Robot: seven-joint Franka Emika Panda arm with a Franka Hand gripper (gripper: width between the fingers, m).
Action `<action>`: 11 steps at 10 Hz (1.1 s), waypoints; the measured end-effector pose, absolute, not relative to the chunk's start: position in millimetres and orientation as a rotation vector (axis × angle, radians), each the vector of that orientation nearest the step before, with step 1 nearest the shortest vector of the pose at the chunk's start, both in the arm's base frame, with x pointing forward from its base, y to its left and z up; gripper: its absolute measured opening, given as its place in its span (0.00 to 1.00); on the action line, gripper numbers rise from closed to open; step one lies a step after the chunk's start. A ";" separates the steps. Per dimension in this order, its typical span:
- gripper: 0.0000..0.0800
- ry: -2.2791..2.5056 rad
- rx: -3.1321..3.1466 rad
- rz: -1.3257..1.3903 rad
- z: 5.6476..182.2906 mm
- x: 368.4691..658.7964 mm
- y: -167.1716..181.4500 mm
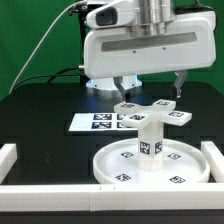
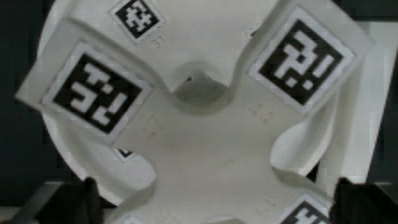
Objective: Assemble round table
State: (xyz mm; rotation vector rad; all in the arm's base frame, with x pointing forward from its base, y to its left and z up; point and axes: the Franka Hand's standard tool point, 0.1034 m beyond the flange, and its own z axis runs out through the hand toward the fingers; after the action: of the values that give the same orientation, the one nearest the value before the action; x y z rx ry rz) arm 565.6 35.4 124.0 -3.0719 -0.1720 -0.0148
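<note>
White rails point(image 1: 60, 193) are seen nearest, edging the black bench point(image 1: 40, 110). Just behind them the round disc point(image 1: 110, 165) lies flat, with the post point(image 1: 150, 138) upright at its centre and the armed foot piece point(image 1: 152, 111) seated on top (tags facing up). Behind lies the marker board point(image 1: 95, 122). The tool point(image 1: 150, 88) is held fully open just above the foot piece, gripping nothing.
</note>
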 end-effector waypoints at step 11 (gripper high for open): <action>0.81 -0.084 -3.043 -0.030 114.1 571.4 31.3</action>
State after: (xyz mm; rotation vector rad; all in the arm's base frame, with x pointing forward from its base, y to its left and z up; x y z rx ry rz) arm 571.4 31.3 114.1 -3.0435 -0.0842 -0.0295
